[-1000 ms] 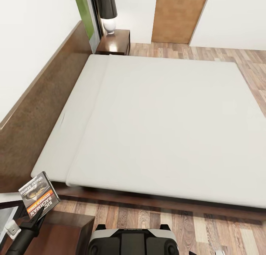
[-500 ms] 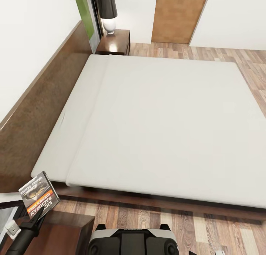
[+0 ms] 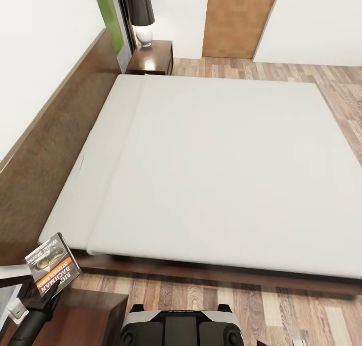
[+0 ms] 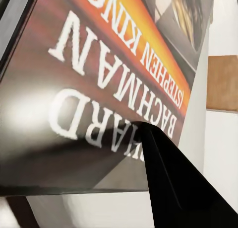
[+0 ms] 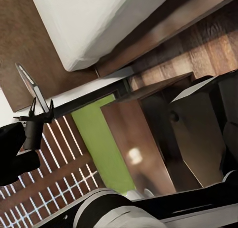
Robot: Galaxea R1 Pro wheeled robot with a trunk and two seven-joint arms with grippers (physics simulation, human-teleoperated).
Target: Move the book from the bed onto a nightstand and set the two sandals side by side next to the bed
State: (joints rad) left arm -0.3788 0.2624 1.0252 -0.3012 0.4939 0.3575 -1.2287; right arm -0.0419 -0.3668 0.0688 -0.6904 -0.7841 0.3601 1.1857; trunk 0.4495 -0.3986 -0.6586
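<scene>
My left gripper (image 3: 46, 295) is shut on the lower edge of the book (image 3: 53, 264), holding it upright and tilted above the near nightstand (image 3: 95, 313) at the lower left. The left wrist view has the cover (image 4: 99, 89) up close, white "RICHARD BACHMAN" lettering under an orange band, with one black finger (image 4: 171, 188) pressed on it. In the right wrist view the book (image 5: 29, 86) is edge-on in the left gripper (image 5: 37, 119), in front of the headboard. The bed (image 3: 216, 160) has a bare pale mattress. The sandals are out of view.
A second nightstand (image 3: 151, 59) with a black-shaded lamp (image 3: 141, 14) stands at the bed's far corner. The dark headboard (image 3: 55, 135) runs along the left wall. A wooden door (image 3: 236, 19) is at the back. Plank floor (image 3: 281, 306) lies between me and the bed frame.
The whole head picture has shifted slightly, so the camera moved. The book and my left gripper hold the same place over the near nightstand.
</scene>
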